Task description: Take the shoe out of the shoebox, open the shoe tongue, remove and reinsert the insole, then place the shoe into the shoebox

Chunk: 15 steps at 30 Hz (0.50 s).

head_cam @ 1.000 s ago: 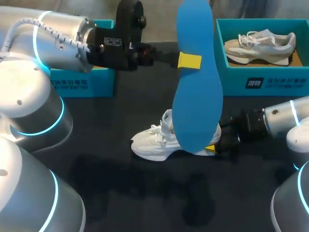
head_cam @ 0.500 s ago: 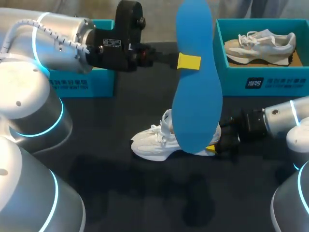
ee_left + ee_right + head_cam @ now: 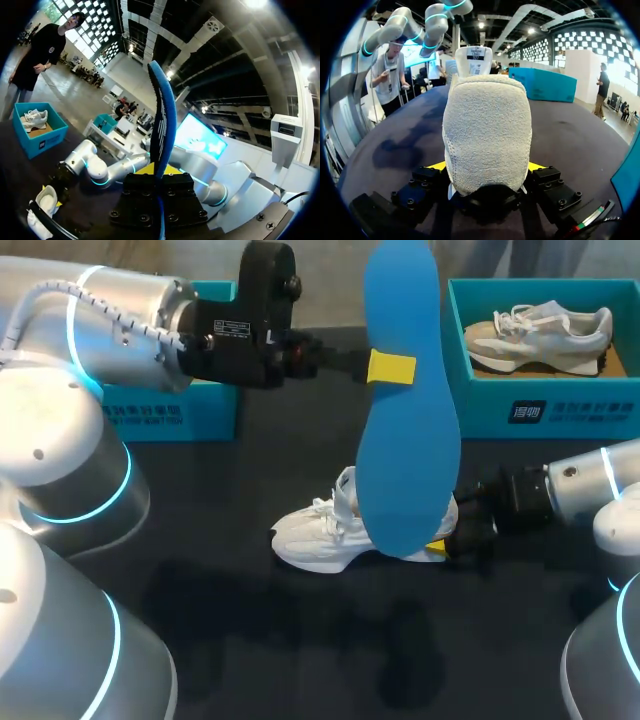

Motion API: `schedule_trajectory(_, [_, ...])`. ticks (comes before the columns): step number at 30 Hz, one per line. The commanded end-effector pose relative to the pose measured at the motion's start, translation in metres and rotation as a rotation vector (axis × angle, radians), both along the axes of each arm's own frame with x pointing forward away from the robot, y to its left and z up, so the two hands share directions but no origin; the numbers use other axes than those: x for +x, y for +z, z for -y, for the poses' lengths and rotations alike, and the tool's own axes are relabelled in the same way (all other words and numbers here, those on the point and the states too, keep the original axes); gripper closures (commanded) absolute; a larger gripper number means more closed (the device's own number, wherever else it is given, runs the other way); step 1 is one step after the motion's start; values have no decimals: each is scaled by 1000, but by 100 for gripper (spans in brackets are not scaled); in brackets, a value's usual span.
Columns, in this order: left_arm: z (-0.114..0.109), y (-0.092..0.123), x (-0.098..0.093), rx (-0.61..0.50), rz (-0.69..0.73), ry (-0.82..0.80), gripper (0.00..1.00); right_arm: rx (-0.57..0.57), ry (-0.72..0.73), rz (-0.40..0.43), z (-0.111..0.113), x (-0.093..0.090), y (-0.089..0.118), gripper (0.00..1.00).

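Blue foam, flat and long: the blue foam insole [image 3: 410, 430] is out of the shoe and up in the air, standing nearly on end with its broader end down. I judge the removal half done with and the reinsertion next. That calls for bringing the broad end down to the shoe's mouth and sliding it in toe-first under an opened tongue, while the heel is kept braced so the shoe does not skid.

The left gripper [image 3: 392, 367] has the insole pinched partway along its upper half, fingers closed flat on both faces. In the left wrist view the insole rises edge-on straight out from between them.

Below it, the white knit low-top shoe [image 3: 320, 535] sits upright near the middle of the dark worktop [image 3: 250, 640], a little toward the right edge, toe pointing left. From the head view the insole's lower end covers the shoe's rear part, so how close the two are I cannot tell.

The right gripper [image 3: 487, 170] comes in low from the right edge and clamps the heel, one yellow tip on each side.

Along the far edge stand two teal cardboard shoeboxes: the right shoebox [image 3: 560, 405] holds a grey-and-beige sneaker [image 3: 540, 330], and the left shoebox [image 3: 170, 415] shows behind the left arm.
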<state>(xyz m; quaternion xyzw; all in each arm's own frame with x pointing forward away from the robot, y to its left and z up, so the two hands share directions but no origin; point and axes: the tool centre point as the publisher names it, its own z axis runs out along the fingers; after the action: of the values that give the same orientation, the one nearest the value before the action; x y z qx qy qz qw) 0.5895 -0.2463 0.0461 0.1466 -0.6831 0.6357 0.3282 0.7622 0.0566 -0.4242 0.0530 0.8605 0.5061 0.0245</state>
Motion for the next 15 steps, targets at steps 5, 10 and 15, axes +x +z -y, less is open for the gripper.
schedule_trajectory(5, [0,-1,0,-2,0,1,100,-29,-3,-4,2,1,-4,0])
schedule_trajectory(10, [0,-1,0,-2,0,1,100,-81,-13,-1,9,0,2,0])
schedule_trajectory(15, [0,-1,0,-2,0,1,100,-149,-27,0,18,-2,16,0])
